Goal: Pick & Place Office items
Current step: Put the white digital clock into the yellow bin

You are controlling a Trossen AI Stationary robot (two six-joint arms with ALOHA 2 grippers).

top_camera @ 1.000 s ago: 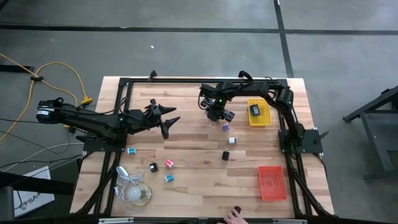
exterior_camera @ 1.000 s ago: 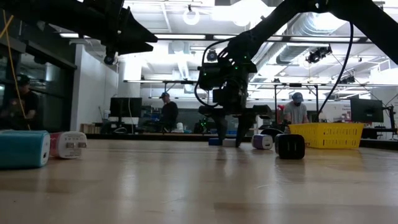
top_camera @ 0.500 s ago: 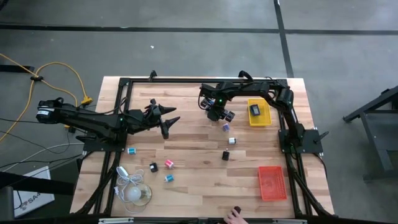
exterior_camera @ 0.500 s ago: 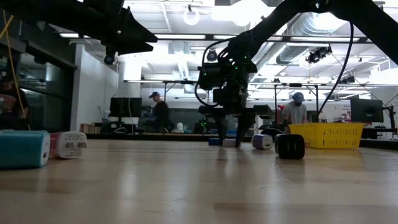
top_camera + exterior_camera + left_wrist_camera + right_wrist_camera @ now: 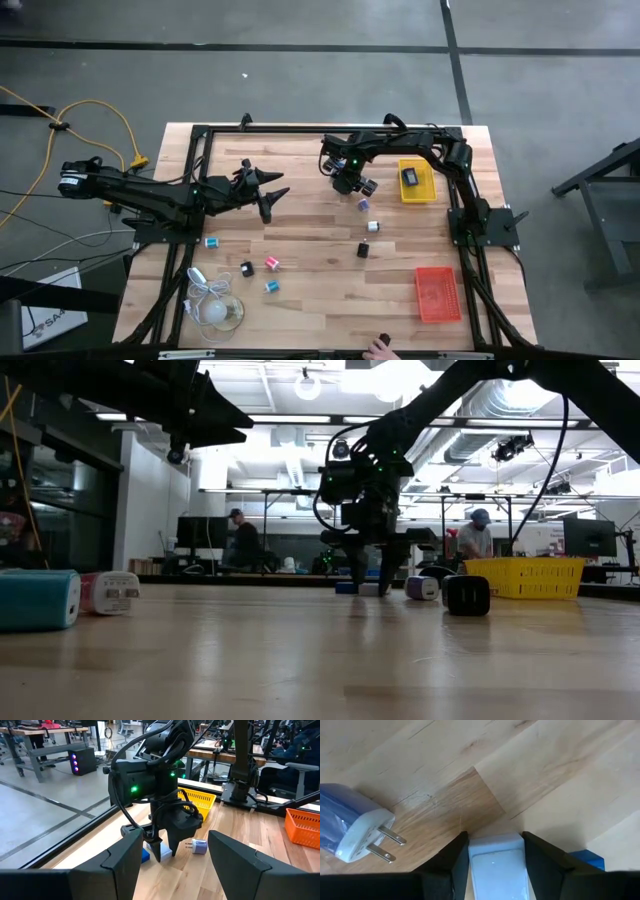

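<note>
I see the wooden counter (image 5: 310, 250) carrying a yellow tray (image 5: 417, 183) by its far right side and an orange tray (image 5: 436, 294) near the front right. A white bulb with coiled cord (image 5: 215, 305) lies at front left. A yellow cable (image 5: 95, 115) loops across the floor.

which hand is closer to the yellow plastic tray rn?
Right. The right hand is down at the table just left of the yellow plastic tray, fingers on either side of a small pale-blue block. The left hand hangs open, farther left, mid-table.
</note>
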